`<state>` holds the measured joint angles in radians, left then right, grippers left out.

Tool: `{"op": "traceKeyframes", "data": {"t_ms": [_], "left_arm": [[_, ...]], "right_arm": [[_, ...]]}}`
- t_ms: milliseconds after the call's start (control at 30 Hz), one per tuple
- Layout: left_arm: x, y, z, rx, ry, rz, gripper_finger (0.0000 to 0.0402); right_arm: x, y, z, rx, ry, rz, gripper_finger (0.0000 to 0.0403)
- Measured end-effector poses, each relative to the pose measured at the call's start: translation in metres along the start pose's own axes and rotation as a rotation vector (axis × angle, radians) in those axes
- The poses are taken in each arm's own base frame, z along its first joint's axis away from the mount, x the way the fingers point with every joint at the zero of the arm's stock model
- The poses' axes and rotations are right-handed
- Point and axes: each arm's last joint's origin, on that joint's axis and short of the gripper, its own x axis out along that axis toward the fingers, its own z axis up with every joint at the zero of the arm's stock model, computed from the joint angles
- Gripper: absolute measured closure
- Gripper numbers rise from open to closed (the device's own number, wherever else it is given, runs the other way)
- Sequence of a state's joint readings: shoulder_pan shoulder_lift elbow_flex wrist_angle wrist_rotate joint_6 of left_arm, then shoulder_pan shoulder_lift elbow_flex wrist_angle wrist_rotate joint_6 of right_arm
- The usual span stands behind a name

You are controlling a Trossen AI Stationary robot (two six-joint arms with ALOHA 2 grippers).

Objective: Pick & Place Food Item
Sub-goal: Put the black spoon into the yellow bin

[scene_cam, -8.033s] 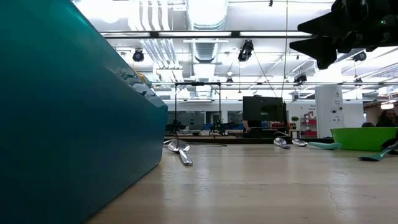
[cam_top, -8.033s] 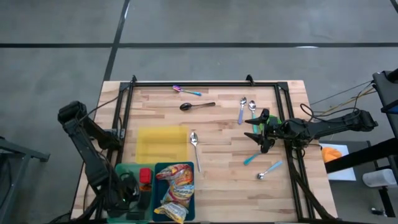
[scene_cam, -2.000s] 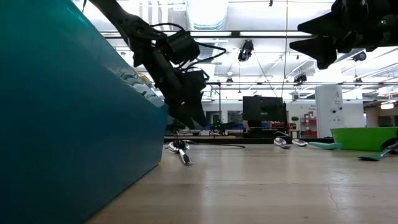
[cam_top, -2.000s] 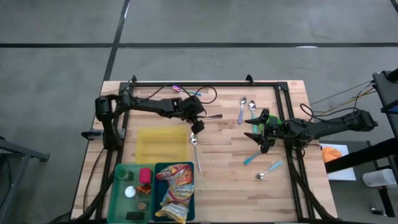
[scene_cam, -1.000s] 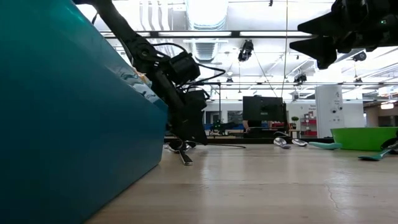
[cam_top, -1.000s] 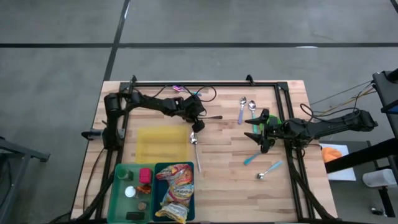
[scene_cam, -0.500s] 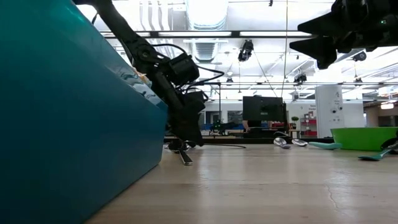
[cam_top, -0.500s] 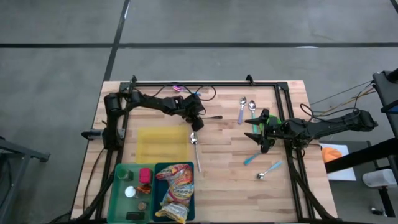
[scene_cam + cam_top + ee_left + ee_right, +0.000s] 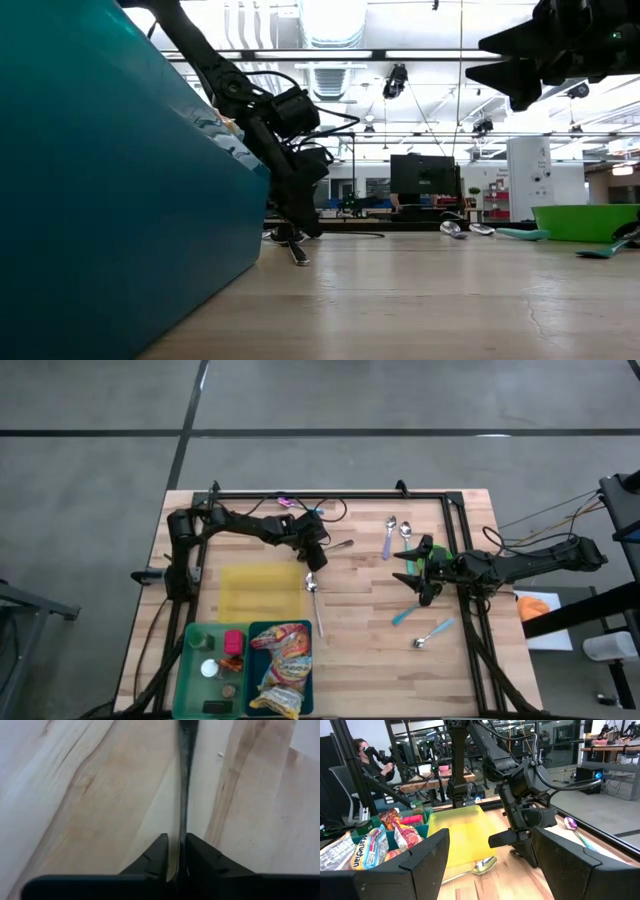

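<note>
A dark spoon lies on the wooden table [image 9: 370, 660] left of centre. Its slim handle [image 9: 343, 545] sticks out toward the table's right from under my left gripper [image 9: 314, 557], which is shut on it; the bowl is hidden by the gripper. In the left wrist view the handle [image 9: 185, 780] runs straight ahead from between the fingers. My right gripper [image 9: 413, 571] hangs open above the table's right half, with nothing between its fingers. Snack bags [image 9: 283, 663] fill a teal bin [image 9: 250, 650] at the near edge. My left gripper pinches the dark spoon's handle [image 9: 181, 842] by its two sides between its two fingers [image 9: 155, 857]. The fingers slant down from the table's left and point along the handle. The spoon lies on the table, its free end ahead of the fingers.
A yellow board [image 9: 260, 590] and a silver spoon [image 9: 314, 595] lie just near of the left gripper. Two spoons [image 9: 390, 535] lie at the far right, two teal-handled ones [image 9: 405, 615] nearer. A green bin [image 9: 205, 660] stands beside the teal one. A black frame rail [image 9: 330, 494] edges the table.
My left gripper has moved across and down to the dark spoon and its fingers have closed on the handle. The spoon remains on the table.
</note>
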<state>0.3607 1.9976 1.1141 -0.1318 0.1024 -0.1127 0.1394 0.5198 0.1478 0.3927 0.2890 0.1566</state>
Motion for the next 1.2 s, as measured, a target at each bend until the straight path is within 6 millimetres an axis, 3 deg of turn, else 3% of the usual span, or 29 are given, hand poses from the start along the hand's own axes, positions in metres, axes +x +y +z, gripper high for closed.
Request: {"op": "traceKeyframes", "data": {"t_ms": [233, 700, 1200], "left_arm": [[0.0, -0.001, 0.0, -0.004, 0.003, -0.018, 0.0393], [-0.003, -0.002, 0.001, -0.005, -0.002, -0.027, 0.0393], [-0.05, -0.017, 0.025, 0.016, -0.129, -0.062, 0.0394]], "right_arm": [[0.0, 0.0, 0.0, 0.0, 0.0, 0.0, 0.0122], [0.0, 0.0, 0.0, 0.0, 0.0, -0.001, 0.0122], [0.0, 0.0, 0.0, 0.0, 0.0, -0.001, 0.0122]]}}
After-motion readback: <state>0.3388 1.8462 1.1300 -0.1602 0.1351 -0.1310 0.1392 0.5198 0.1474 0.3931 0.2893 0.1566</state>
